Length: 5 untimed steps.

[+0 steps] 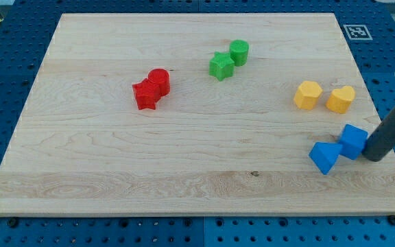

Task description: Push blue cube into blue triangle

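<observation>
No fingers here, just a rod: my tip (374,158) grips nothing and sits touching the blue cube (353,141) on the cube's right side as viewed. Cube is at the view's right, lower half of the board (184,185), already against the blue triangle (324,157) to its left. Cube looks light, rigid, likely slides easily on wood; may spin if hit off-centre, so push through the middle of its right face. Count: two blue, two yellow blocks (324,97), two green blocks (229,59), two red blocks (151,88); eight total.
</observation>
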### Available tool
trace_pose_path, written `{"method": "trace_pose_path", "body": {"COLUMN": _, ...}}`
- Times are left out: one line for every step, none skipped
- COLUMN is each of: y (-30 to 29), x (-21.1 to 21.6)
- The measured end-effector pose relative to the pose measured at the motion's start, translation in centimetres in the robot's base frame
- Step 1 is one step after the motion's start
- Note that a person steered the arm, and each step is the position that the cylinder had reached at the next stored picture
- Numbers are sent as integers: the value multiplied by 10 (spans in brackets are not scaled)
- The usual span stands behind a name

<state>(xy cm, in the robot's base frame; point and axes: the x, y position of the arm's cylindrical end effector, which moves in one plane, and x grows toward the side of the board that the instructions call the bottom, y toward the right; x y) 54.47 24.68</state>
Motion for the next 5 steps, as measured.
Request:
{"method": "trace_pose_path", "body": {"y": -13, "x": -3}}
{"method": "trace_pose_path", "body": {"y": 11, "x": -32}}
{"method": "trace_pose_path", "body": {"y": 18, "x": -50}}
{"method": "trace_pose_path", "body": {"y": 7, "x": -46}}
{"method": "trace_pose_path", "body": {"y": -10, "x": -38}}
